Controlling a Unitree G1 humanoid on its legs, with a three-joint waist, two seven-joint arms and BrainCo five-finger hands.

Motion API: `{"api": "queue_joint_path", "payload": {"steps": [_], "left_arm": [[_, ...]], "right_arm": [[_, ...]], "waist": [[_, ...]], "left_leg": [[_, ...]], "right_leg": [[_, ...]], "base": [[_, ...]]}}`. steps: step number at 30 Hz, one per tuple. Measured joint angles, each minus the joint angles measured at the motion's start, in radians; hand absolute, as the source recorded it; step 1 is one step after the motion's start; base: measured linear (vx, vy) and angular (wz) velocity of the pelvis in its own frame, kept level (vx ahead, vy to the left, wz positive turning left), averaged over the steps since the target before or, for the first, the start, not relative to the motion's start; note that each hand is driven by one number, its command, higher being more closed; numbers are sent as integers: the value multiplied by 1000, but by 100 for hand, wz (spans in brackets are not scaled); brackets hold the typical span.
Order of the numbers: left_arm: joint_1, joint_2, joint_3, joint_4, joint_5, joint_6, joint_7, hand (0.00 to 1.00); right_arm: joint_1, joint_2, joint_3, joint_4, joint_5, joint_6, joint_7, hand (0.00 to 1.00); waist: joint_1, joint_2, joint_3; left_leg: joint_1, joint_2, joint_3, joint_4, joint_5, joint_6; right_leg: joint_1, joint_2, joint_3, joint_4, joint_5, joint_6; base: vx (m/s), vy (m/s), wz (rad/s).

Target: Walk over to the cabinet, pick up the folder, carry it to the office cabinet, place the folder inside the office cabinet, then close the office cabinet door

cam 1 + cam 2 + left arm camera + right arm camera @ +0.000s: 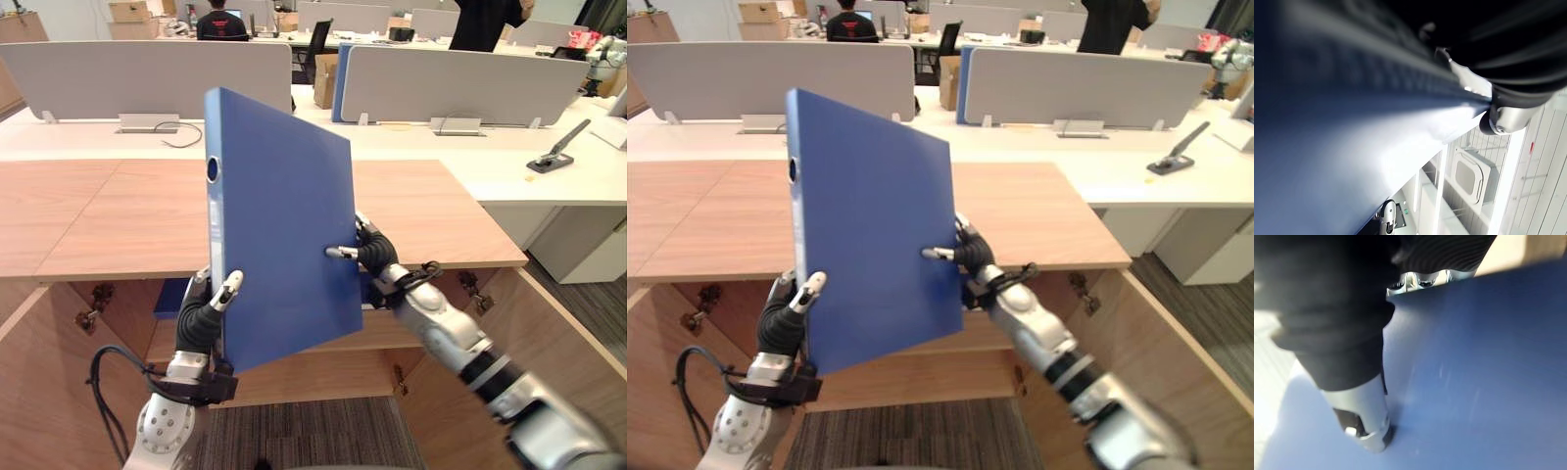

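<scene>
Since the open wooden office cabinet [108,215] sits just below my hands, I hold the flat blue rigid folder [279,215] upright between them, left hand [201,318] pinching its lower spine corner, right hand [377,253] closing on the opposite edge, presumably to slot it in edge-first.

Folder [279,225] in front of cabinet [108,211]

A: What kind of place is this?
B: An open-plan office: rows of white desks [490,162] split by grey partition screens [147,73].
A: What else marks it?
B: A black office chair [315,44], cardboard boxes [132,12], a person seated [222,22] in the back row, a low wooden cabinet [118,215] up front, and grey carpet [294,431] underfoot.
</scene>
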Motion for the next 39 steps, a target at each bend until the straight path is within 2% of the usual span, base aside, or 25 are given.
{"api": "queue_joint_path", "payload": {"steps": [2, 3, 4, 5, 8, 10, 15, 26, 27, 31, 35, 37, 39], "left_arm": [[-11, 69, -26, -2, -23, -1, -23, 100], [-21, 80, -29, -2, -31, -1, -32, 100], [-57, 96, -26, -2, -39, -7, -40, 100], [-72, 98, -26, -2, -39, -11, -45, 100], [-99, 135, -26, -2, -39, -11, -79, 100], [-100, 131, -26, -2, -44, -11, -86, 100], [-114, 90, -17, -34, -77, -13, -87, 100], [-115, 84, -6, -50, -80, -22, -87, 100], [-115, 83, -5, -50, -82, -23, -87, 0], [-112, 55, -3, -51, -143, -42, -117, 0], [-88, 14, 29, -51, -235, -64, -197, 0], [-58, -6, 39, -44, -293, -75, -234, 0], [-21, -58, 44, 3, -423, -79, -274, 0]], "right_arm": [[-35, -113, 72, -15, 85, 12, 62, 100], [-39, -137, 84, -25, 114, 20, 84, 100], [-39, -177, 133, -47, 165, 41, 150, 100], [-36, -180, 154, -49, 182, 52, 168, 100], [1, -177, 178, -50, 191, 78, 190, 100], [11, -172, 166, -51, 206, 78, 197, 100], [66, -98, 24, -71, 226, 60, 197, 100], [84, -69, -29, -89, 225, 56, 197, 100], [85, -64, -37, -89, 224, 59, 197, 100], [85, -25, -85, -91, 220, 57, 208, 100], [111, 33, -155, -108, 196, 53, 244, 100], [142, 68, -189, -122, 180, 52, 263, 100], [187, 120, -232, -123, 180, 46, 280, 100]], "waist": [[8, -3, -4], [9, -4, -5], [13, -8, -9], [14, -9, -11], [11, -4, -7], [14, -4, -7], [23, 3, -2], [22, 14, 6], [22, 15, 6], [21, 22, 13], [18, 26, 19], [16, 26, 20], [16, 26, 20]], "left_leg": [[0, 0, -3, 0, 0, 0], [0, 0, -4, 0, 0, -1], [0, 1, -5, 0, 1, -1], [0, 2, -6, 0, 1, -1], [-1, 2, -6, 0, 1, -2], [-1, 2, -6, 0, 1, -2], [-1, 2, -7, 0, 1, -2], [-1, 1, -8, 0, 1, -2], [-1, 1, -8, 0, 1, -2], [-1, 1, -9, 0, 1, -2], [-2, 1, -9, 0, 1, -2], [-7, 2, -9, 0, 1, -2], [-10, 2, -9, -1, 1, -2]], "right_leg": [[2, 1, -3, -1, 0, 0], [3, 1, -4, -1, 0, 0], [3, 2, -5, -1, 0, 0], [3, 3, -5, -1, 0, 0], [2, 3, -5, 2, 0, 0], [2, 2, -5, 2, -1, 0], [2, 2, -5, 3, -2, -1], [1, 1, -5, 7, -2, 0], [0, 1, -5, 8, -3, 0], [-1, 1, -5, 10, -3, 1], [-2, 1, -5, 10, -3, 1], [-7, 1, -5, 10, -3, 1], [-10, 1, -5, 10, -3, 1]], "base": [[-7, -17, 4], [-8, -24, 3], [0, 0, 0], [0, 0, 0], [0, 0, 0], [0, 0, 0], [0, 0, 0], [0, 0, 0], [0, 0, 0], [0, 0, 0], [0, 0, 0], [0, 0, 0], [0, 0, 0]]}}
